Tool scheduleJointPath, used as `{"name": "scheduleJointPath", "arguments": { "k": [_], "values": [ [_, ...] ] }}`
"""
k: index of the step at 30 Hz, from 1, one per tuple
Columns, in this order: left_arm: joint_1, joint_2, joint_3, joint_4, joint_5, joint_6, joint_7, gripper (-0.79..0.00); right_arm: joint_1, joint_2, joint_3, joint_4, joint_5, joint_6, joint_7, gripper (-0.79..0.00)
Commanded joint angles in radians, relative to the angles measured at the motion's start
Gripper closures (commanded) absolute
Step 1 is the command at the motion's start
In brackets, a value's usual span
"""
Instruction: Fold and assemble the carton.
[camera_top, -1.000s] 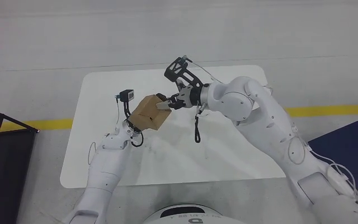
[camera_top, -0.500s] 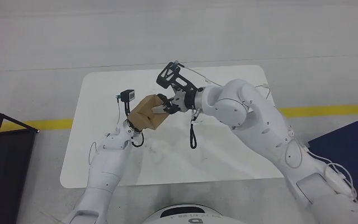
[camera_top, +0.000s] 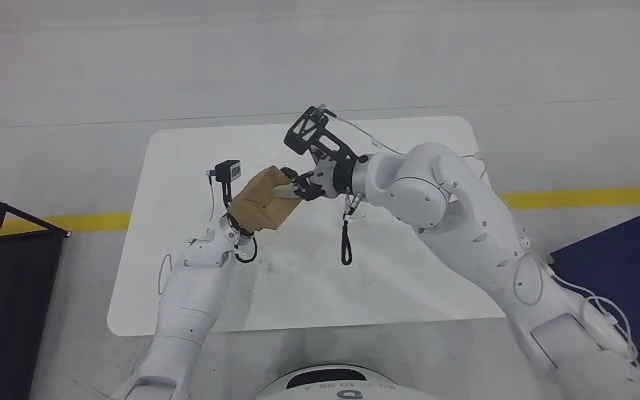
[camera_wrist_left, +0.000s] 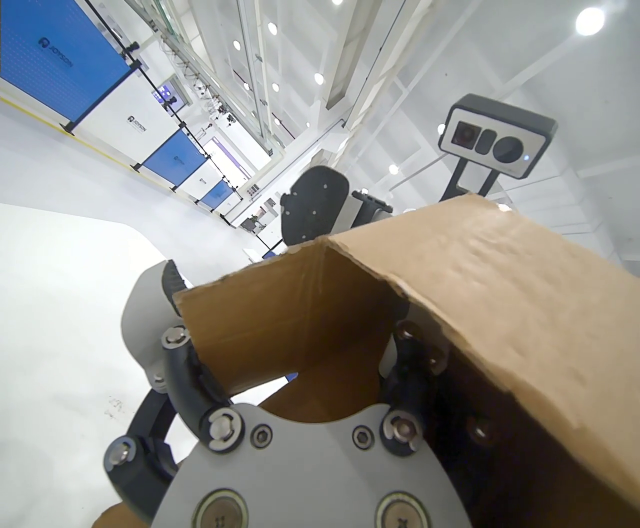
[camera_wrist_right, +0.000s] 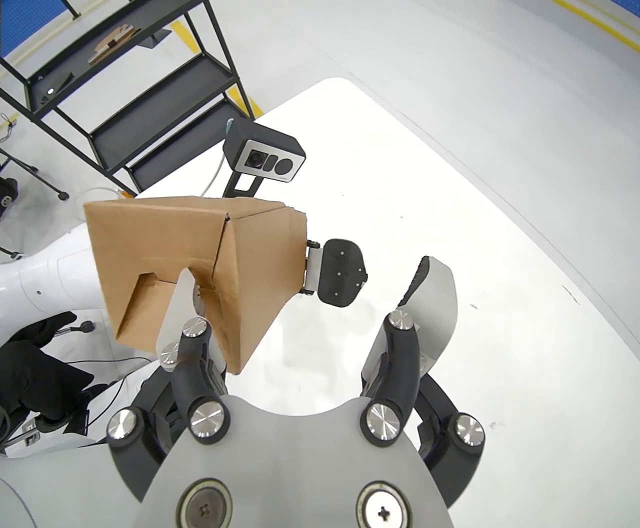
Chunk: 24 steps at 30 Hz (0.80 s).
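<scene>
Over the white table (camera_top: 400, 290), the left gripper (camera_wrist_left: 285, 310) props up the brown carton (camera_top: 262, 198) on its open fingers, holding it aloft. The right gripper (camera_wrist_right: 305, 280) gapes wide, one finger (camera_wrist_right: 181, 295) against the carton.

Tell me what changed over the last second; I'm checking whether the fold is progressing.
The right gripper pushed slightly farther in toward the carton, its arm swinging in behind it, with one of its open fingers pressing the end flap inward. Nothing was taken hold of or let go. The left gripper stayed open, supporting the carton, held at the same spot above the table.
</scene>
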<state>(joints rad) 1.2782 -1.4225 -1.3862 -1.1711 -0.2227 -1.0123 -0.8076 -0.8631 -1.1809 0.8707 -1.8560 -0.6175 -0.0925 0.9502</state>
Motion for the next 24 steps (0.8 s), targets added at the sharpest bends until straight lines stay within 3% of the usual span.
{"name": "scheduleJointPath", "arguments": {
  "k": [1,9,17,20,22,24],
  "values": [
    [-0.001,0.001,-0.004,0.003,-0.001,0.0,0.0,-0.785,-0.037,0.009,0.031,-0.036,0.0,-0.007,-0.002,-0.705],
    [-0.009,0.002,-0.008,0.011,0.019,0.0,0.003,-0.785,-0.209,0.046,0.182,-0.165,0.007,-0.048,-0.043,-0.702],
    [-0.04,0.004,-0.003,0.03,0.088,0.0,0.013,-0.785,-0.383,0.07,0.338,-0.232,0.097,-0.139,-0.185,-0.711],
    [-0.077,0.013,-0.019,-0.007,0.257,0.0,0.015,-0.785,-0.476,0.082,0.43,-0.245,0.137,-0.182,-0.242,-0.714],
    [-0.095,0.019,-0.019,-0.072,0.422,0.0,0.04,-0.662,-0.547,0.09,0.499,-0.255,0.152,-0.207,-0.271,-0.714],
    [-0.107,0.022,-0.007,-0.136,0.571,0.0,0.092,-0.625,-0.626,0.097,0.571,-0.269,0.167,-0.225,-0.305,-0.72]
  ]
}}
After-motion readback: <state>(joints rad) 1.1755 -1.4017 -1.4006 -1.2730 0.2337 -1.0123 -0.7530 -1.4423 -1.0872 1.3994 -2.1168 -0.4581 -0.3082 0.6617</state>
